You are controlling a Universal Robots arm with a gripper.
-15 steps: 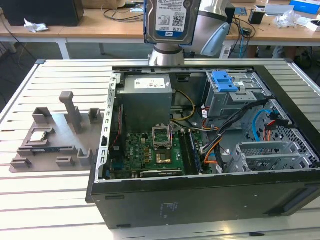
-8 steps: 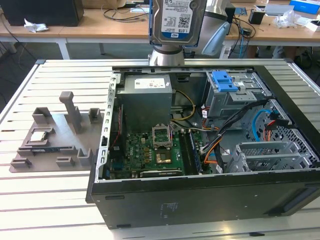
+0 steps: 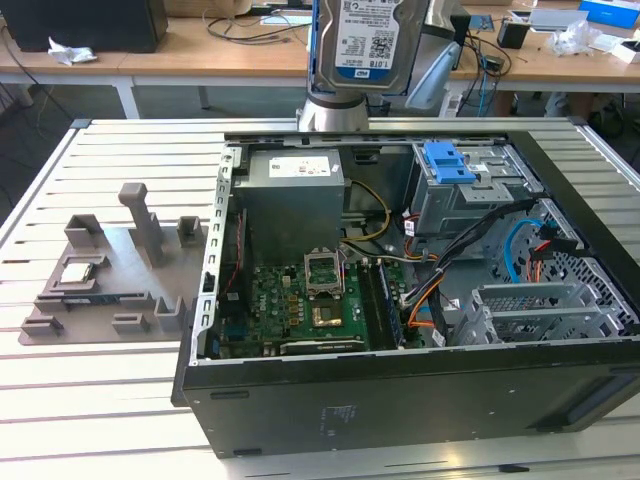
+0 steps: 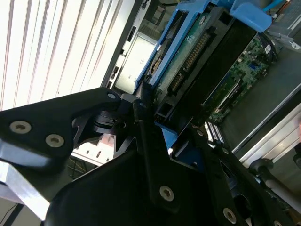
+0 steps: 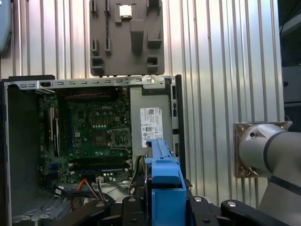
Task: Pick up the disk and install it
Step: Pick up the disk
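- To the exterior view's left of the computer case (image 3: 400, 410): a grey fixture plate (image 3: 110, 270) with upright pegs, flat on the slatted counter (image 3: 60, 400), close beside the case wall.
- Inside the computer case, toward that same side: a green motherboard (image 3: 300, 300) lying on its floor, with a grey power supply (image 3: 295, 180) just beyond it.
- Above the computer case, over its far wall: holds the disk (image 3: 365, 35) high in the air, label toward the exterior camera, touching nothing of the case.
- Grips with the end effector (image 4: 171, 127) clamped on the disk, black fingers (image 4: 143, 127) set against its blue-railed sides in the second wrist view.
- Looks down past the disk's blue edge into the open computer case in the first wrist view.
- Handles, by judgement, as a stiff and fairly dense metal slab.
  - No flex, yet sensitive to knocks.
  - Bare circuit board and connector on one face, so best taken by the rails at the edges, not across label or board.
  - Smooth plastic rails likely to slip unless squeezed squarely.
- Inside the computer case, toward the exterior view's right: a blue caddy (image 3: 447, 160) atop the grey drive bay (image 3: 470, 205), with bundled cables (image 3: 480, 240) trailing just in front, not yet reached by the disk.
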